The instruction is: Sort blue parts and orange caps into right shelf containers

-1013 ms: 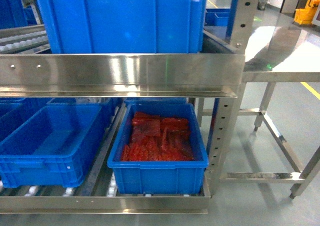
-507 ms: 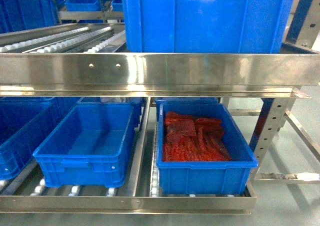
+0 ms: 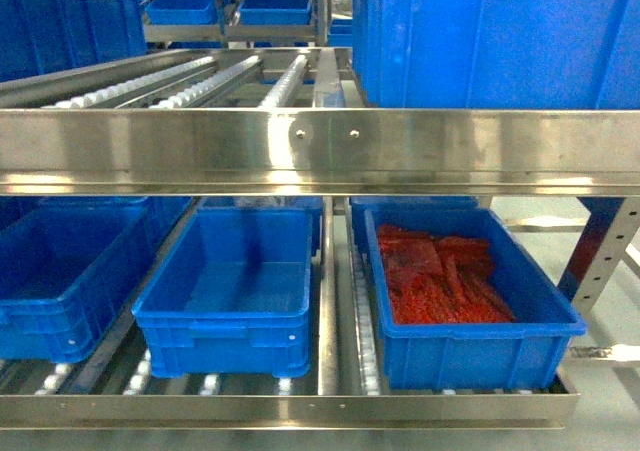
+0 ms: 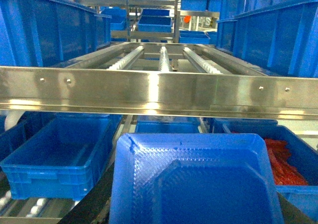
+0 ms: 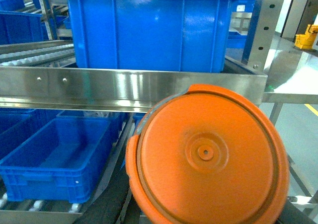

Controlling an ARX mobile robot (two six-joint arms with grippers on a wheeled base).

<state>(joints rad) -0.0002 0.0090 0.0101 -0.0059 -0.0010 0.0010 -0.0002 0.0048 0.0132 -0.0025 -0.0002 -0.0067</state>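
Note:
A blue part [image 4: 196, 182], a square moulded tray, fills the lower left wrist view. My left gripper [image 4: 195, 215] is shut on it, with only dark fingers [image 4: 94, 204] showing beside it. An orange cap [image 5: 208, 154], round with a raised centre, fills the lower right wrist view, and my right gripper [image 5: 203, 216] is shut on it. Neither gripper shows in the head view. On the lower shelf stand bright-blue crates: an empty one [image 3: 220, 316] in the middle and one [image 3: 470, 333] to its right holding red-orange pieces [image 3: 440, 281].
A steel shelf beam [image 3: 320, 151] crosses in front at mid height. A tall blue crate [image 3: 490, 36] stands on the upper roller track [image 3: 200, 81]. Another blue crate [image 3: 60, 291] sits at lower left. A perforated steel post [image 3: 600, 261] stands at right.
The head view has swung left: the crates and beam have slid to the right in the picture, the steel table at right has left the view, and more roller track shows.

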